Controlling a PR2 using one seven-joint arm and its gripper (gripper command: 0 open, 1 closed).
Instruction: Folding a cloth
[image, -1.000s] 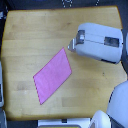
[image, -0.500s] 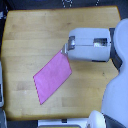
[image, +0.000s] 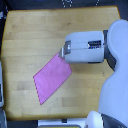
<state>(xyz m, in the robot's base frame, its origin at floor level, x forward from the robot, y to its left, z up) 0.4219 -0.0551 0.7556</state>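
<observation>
The gripper (image: 64, 51) is blurred and small at the cloth's (image: 53, 78) upper corner; whether its fingers are parted or closed cannot be told. The white arm (image: 117, 65) runs off the exterior view's right edge.

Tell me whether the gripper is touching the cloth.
Cannot tell. In the exterior view the gripper meets the upper corner of the cloth in the image, but from overhead and blurred, contact or a gap above it is not plain.

No legible text, label, brand, number or sign can be read on any surface shown in the exterior view.
</observation>
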